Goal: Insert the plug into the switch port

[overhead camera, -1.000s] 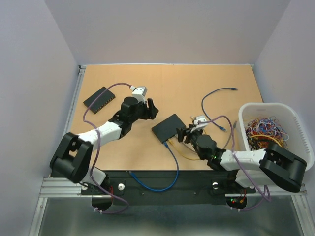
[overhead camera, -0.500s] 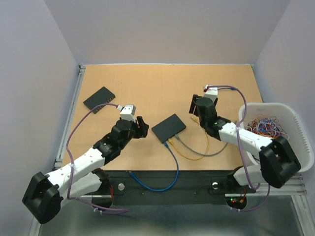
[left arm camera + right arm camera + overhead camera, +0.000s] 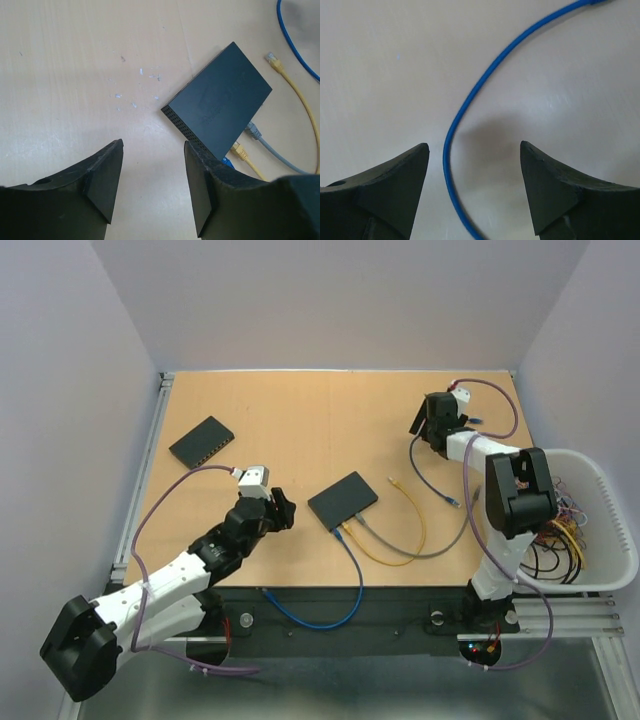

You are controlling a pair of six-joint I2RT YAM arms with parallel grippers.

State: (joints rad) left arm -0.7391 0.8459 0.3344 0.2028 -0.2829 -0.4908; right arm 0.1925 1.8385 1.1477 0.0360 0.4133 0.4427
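Switch (image 3: 343,499) already carries three cables (image 3: 255,132); loose blue cable (image 3: 470,105) unplugged, ungrasped; right gripper (image 3: 473,146) spread above it; left gripper (image 3: 152,145) spread, empty.

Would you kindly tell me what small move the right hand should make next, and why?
Probably lower the right hand and close on the blue cable: it lies loose on the table, beneath the gap between the open fingers, not yet gripped.
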